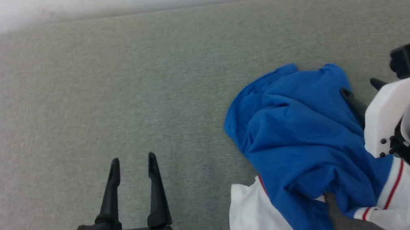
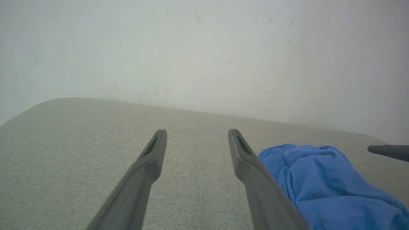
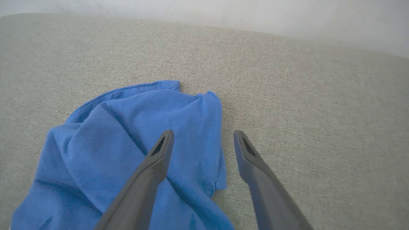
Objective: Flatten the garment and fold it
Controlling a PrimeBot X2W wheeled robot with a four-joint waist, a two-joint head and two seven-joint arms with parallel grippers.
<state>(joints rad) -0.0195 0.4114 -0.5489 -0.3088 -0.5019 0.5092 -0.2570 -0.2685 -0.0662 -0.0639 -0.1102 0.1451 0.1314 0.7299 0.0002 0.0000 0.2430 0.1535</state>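
Your right gripper (image 3: pixel 203 132), fingers apart, is over the bunched-up shirt's (image 1: pixel 297 129) right edge (left gripper (image 1: pixel 132 158): fingers apart too, off to the left).

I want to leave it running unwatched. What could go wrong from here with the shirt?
1. The garment lies bunched in layers. The open right gripper, straddling the cloth's edge over the padded surface, may pinch several layers and drag the heap rather than spread it.
2. The left gripper is open and apart from the cloth, so a one-sided pull could slide the whole shirt.
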